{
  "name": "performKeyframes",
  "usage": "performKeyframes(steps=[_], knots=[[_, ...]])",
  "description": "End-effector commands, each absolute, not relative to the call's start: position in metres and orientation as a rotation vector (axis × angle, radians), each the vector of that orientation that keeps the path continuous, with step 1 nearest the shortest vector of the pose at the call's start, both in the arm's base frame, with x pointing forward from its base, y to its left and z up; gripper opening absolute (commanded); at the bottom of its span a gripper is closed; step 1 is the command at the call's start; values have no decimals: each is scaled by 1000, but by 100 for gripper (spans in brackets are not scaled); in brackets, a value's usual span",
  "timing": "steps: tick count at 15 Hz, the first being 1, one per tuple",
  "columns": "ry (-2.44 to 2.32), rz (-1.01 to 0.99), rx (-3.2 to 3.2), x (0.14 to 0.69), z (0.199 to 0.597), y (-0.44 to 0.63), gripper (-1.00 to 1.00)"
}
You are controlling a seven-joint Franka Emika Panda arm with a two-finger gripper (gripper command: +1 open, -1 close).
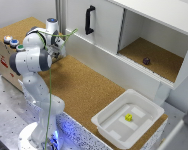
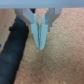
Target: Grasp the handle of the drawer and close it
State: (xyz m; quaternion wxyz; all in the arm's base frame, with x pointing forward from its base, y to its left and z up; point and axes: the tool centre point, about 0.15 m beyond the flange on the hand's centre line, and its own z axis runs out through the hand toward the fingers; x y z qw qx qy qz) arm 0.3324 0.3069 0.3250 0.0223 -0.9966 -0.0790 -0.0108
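Note:
In the wrist view my gripper [image 2: 41, 44] is shut, its two pale fingers [image 2: 37, 30] pressed together with nothing between them. The handle [image 2: 16, 50], a short black bar, lies just beside the fingertips, apart from them. Behind both is the tan cork surface below. In the exterior view the gripper [image 1: 59, 47] hangs low at the left, next to the cork-topped wooden box [image 1: 5, 57]. The arm hides the handle and drawer front there.
A white cabinet [image 1: 159, 30] with a cork floor and an open door with a black handle [image 1: 88, 20] stands at the back right. A white tub [image 1: 128, 120] holding a small yellow thing sits at the front right. Coloured buttons [image 1: 11, 41] rest on the box.

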Motion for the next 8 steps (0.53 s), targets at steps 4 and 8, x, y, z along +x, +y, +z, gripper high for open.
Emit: performKeyframes(steps=[4, 8], knots=[[-245, -104, -3142, 328, 348, 250, -100], [-292, -160, -3121, 340, 363, 236, -100]])
